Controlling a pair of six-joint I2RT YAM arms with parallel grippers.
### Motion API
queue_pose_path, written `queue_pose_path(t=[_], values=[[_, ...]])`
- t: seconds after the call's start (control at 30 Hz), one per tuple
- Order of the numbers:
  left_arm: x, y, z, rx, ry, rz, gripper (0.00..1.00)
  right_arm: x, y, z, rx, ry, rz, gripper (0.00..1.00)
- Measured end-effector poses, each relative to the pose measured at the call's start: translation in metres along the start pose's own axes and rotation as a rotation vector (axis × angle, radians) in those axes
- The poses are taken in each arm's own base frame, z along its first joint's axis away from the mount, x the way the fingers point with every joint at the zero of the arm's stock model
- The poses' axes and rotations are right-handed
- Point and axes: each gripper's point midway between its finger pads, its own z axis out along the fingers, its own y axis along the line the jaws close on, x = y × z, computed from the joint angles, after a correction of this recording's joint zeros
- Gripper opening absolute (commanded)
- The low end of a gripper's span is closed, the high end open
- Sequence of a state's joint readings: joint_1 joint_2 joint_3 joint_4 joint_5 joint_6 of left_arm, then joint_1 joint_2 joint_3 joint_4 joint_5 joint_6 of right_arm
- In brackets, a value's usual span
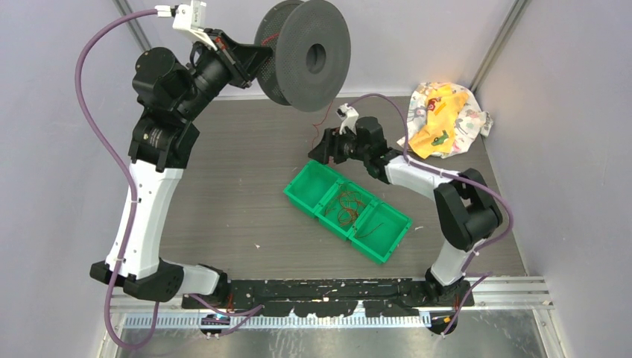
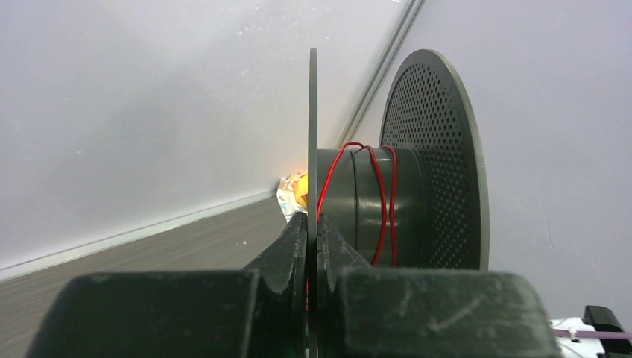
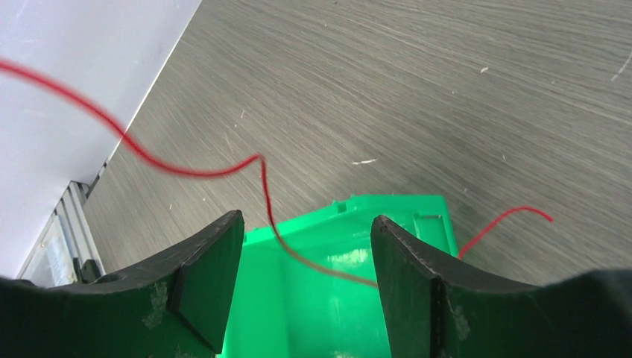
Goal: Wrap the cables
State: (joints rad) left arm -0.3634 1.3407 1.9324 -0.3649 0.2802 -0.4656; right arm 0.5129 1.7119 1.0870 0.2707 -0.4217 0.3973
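Top external view: the left pincer [image 1: 257, 58] sits high at the far left, clamped on one flange of the black spool [image 1: 313, 52], which it holds off the surface [image 1: 238, 156]. Left wrist view shows it shut tight on that thin flange edge, with a few turns of the cables [image 2: 384, 201] round the core. The rest lie tangled mostly in the middle compartment of the green bin [image 1: 296, 195] at centre. The right pincer [image 1: 320, 151] hovers just beyond the bin's far end, its two sides spread apart; right wrist view shows one red strand running between them, with no grip on it. A crumpled cloth [image 1: 446, 119] lies at the far right
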Motion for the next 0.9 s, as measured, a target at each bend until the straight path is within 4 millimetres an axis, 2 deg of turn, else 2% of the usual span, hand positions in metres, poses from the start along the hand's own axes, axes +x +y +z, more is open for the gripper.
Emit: queue_pose_path(t=[0.1, 0.13, 0.17, 0.2, 0.23, 0.27, 0.3, 0.43, 0.53, 0.67, 0.73, 0.8, 0.9], values=[[-0.001, -0.001, -0.001, 0.0, 0.0, 0.0, 0.0, -0.001, -0.002, 0.013, -0.006, -0.001, 0.0, 0.67], [-0.002, -0.001, -0.001, 0.0, -0.002, 0.0, 0.0, -0.001, -0.001, 0.018, -0.012, -0.002, -0.001, 0.63], [-0.003, -0.002, -0.002, 0.002, -0.005, 0.001, 0.0, -0.002, 0.0, 0.021, -0.016, -0.004, 0.0, 0.55], [-0.005, -0.003, -0.002, 0.003, -0.008, 0.002, 0.0, -0.001, 0.0, 0.024, -0.018, -0.004, 0.0, 0.42], [-0.007, -0.004, -0.002, 0.005, -0.012, 0.003, 0.0, -0.001, 0.0, 0.026, -0.02, -0.005, 0.005, 0.28], [-0.008, -0.004, -0.003, 0.006, -0.015, 0.005, 0.0, 0.0, 0.001, 0.027, -0.021, -0.002, 0.008, 0.09], [-0.009, -0.005, -0.003, 0.008, -0.018, 0.006, 0.0, 0.001, 0.001, 0.028, -0.02, 0.0, 0.016, 0.01], [-0.011, -0.004, -0.004, -0.002, -0.024, 0.006, 0.0, 0.003, -0.002, 0.03, 0.003, 0.014, 0.048, 0.01], [-0.012, 0.006, -0.003, -0.054, -0.037, 0.003, 0.0, 0.006, -0.004, 0.025, 0.029, 0.029, 0.057, 0.01], [-0.014, 0.031, -0.005, -0.193, -0.061, -0.004, 0.0, 0.012, 0.005, -0.001, 0.066, 0.06, 0.07, 0.01], [-0.014, 0.047, -0.006, -0.276, -0.078, -0.009, 0.0, 0.011, 0.018, -0.016, 0.08, 0.066, 0.053, 0.01], [-0.011, 0.064, -0.006, -0.355, -0.091, -0.019, 0.0, 0.011, 0.043, -0.029, 0.072, 0.073, 0.009, 0.01], [0.001, 0.086, -0.002, -0.449, -0.088, -0.037, 0.0, 0.021, 0.094, -0.049, 0.016, 0.106, -0.083, 0.01]])
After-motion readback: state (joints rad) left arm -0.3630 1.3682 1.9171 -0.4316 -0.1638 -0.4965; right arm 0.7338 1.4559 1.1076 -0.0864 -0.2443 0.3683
